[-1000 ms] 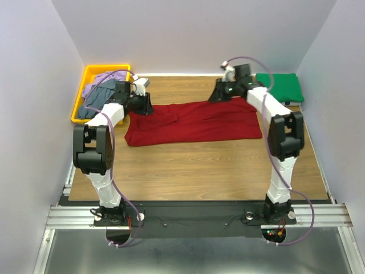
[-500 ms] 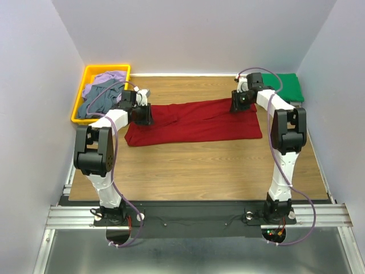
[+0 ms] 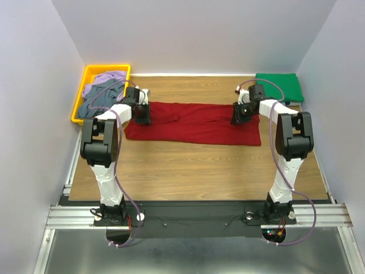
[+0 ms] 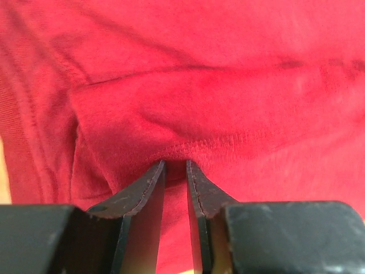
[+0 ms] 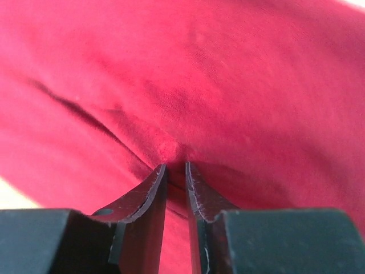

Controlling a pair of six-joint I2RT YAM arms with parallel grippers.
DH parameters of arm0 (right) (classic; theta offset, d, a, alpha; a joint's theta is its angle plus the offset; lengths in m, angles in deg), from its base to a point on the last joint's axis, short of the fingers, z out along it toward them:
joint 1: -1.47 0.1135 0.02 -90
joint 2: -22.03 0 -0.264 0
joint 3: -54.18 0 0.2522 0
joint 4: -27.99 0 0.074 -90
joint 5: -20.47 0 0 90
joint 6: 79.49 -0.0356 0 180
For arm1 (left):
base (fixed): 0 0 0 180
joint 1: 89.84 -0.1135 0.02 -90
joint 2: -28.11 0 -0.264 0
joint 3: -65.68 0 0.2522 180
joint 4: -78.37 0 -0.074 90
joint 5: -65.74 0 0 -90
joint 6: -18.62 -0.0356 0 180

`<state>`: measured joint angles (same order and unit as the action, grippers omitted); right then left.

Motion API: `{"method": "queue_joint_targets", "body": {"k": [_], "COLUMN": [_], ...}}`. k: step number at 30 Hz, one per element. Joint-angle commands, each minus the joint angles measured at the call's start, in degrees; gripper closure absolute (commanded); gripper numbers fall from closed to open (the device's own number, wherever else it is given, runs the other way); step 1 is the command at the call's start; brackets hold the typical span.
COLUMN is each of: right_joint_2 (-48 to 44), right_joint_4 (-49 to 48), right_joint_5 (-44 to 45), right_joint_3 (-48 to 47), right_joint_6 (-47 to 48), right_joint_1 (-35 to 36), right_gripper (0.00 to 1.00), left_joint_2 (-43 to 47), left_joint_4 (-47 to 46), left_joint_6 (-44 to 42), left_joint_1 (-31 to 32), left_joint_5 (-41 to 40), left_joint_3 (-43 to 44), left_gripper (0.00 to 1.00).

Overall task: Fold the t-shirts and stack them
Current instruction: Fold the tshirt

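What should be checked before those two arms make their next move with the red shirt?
1. Left gripper pinching the left end of the dark red t-shirt: ok, cloth bunches at nearly closed jaws.
2. Right gripper pinching the right end: ok, cloth puckers at its tips.
3. Shirt lying smooth between the grips: not ok, creases show near the middle.
4. Bare table in front of the shirt to fold onto: ok.
5. Green t-shirt folded at the far right corner: ok.
6. How many cloth layers each grip holds: cannot tell.
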<state>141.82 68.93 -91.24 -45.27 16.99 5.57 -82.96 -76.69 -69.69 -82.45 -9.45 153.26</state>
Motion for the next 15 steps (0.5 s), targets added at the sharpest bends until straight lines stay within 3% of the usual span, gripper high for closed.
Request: {"method": "queue_joint_targets", "body": {"k": [1, 5, 7, 9, 12, 15], "right_joint_2": [-4.29, -12.63, -18.41, -21.77, -25.83, -23.91], "right_joint_4": [7.1, 8.67, 11.74, 13.16, 13.6, 13.6], "right_joint_5": [-2.52, -12.79, -22.87, -25.74, -22.16, -14.43], "right_joint_3": [12.19, 23.09, 25.3, 24.7, 18.91, 12.84], "right_joint_6": [1.26, 1.16, 3.35, 3.71, 3.45, 5.91], "right_joint_1": [0.47, 2.58, 4.07, 4.34, 4.25, 4.25], "right_gripper": [0.75, 0.76, 0.74, 0.71, 0.68, 0.68], "left_joint_2": [-7.64, -18.46, -24.43, -25.78, -21.49, -12.88], "left_joint_4": [2.61, 7.62, 11.04, 11.93, 8.78, 2.81], "left_joint_6": [-3.53, -7.84, -10.2, -10.4, -8.82, -6.19], "left_joint_1": [0.51, 1.21, 1.56, 1.74, 2.0, 2.09], "left_joint_5": [-4.25, -5.32, -4.71, -2.43, 1.45, 2.07], "left_joint_3": [10.76, 28.09, 39.83, 44.98, 45.45, 37.56], "left_gripper": [0.67, 0.67, 0.67, 0.67, 0.67, 0.66]}}
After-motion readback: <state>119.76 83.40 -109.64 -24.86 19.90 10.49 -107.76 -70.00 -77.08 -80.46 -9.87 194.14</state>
